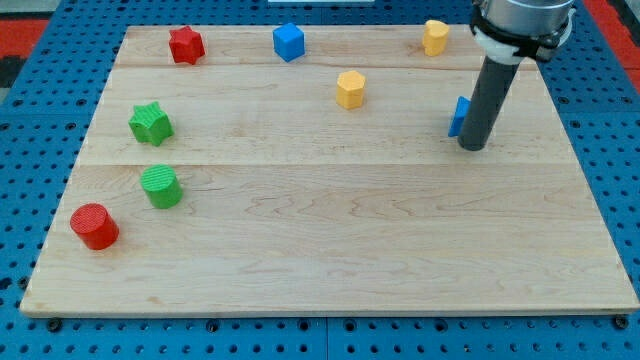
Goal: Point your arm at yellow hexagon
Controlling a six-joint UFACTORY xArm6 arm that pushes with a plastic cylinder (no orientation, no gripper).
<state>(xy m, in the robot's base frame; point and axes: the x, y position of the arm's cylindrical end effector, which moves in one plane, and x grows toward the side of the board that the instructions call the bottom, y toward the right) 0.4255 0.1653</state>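
Now my tip [473, 146] stands right of the yellow hexagon [350, 89].

surface: pale wooden board [330, 260] | surround: blue gridded matting [40, 120] | top-right corner: possibly red, unclear | light: even

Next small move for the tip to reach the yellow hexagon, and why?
Probably slide my tip toward the view's left and slightly up. The yellow hexagon sits up-left of it across bare board, while a partly hidden blue block lies right beside the rod, so I'd ease away without dragging it.
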